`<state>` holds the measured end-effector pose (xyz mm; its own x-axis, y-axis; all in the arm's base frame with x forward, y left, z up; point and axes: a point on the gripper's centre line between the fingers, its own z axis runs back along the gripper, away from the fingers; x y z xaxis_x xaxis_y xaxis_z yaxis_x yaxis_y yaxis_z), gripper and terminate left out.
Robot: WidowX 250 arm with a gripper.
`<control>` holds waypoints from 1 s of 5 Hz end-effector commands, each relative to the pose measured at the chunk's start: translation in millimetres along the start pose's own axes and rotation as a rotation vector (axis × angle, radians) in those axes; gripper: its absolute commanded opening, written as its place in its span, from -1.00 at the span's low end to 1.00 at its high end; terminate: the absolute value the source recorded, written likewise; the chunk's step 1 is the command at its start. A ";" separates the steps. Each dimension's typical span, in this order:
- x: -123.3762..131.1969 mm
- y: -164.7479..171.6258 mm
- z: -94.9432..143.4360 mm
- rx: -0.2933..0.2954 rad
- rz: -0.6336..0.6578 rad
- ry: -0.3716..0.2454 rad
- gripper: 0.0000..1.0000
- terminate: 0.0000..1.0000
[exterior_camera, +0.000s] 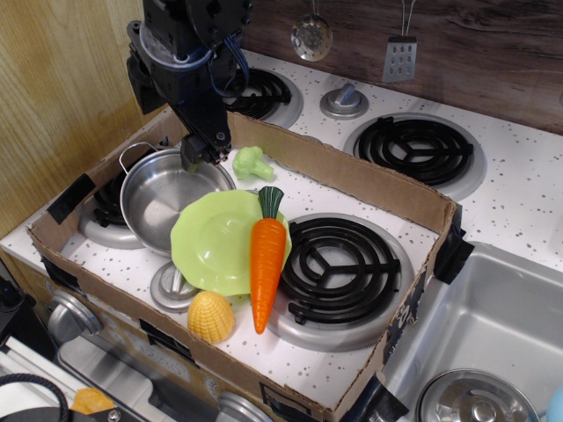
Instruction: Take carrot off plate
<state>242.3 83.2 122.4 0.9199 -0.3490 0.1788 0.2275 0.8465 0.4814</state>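
Tool (199, 156) is hanging over the pot (167, 198), jaws unclear, while carrot (266, 260) is lying half off the plate (215, 246).

Black blocky arm (180, 53) (blue cable looped alongside), narrow dark pincer (201, 156).

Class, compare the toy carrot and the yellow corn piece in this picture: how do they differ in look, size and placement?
The carrot is orange with a dark green top; the corn piece is plain yellow and ridged. The carrot is long and tapered, the corn short and rounded. The carrot lies partly over the edge of the green plate; the corn sits off the plate, on the speckled stovetop. Both are glossy toy foods.
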 end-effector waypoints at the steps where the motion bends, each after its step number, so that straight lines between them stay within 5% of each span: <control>1: 0.0 0.0 0.0 0.000 0.000 0.000 1.00 -1.00; 3: 4.3 -8.1 12.6 0.046 0.325 0.131 1.00 -1.00; 4: 7.4 -17.6 17.3 0.010 0.530 0.201 1.00 -1.00; 5: 13.1 -32.9 19.3 -0.073 0.721 0.180 1.00 -1.00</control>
<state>235.2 42.2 114.3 0.8910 0.3819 0.2453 -0.4374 0.8668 0.2395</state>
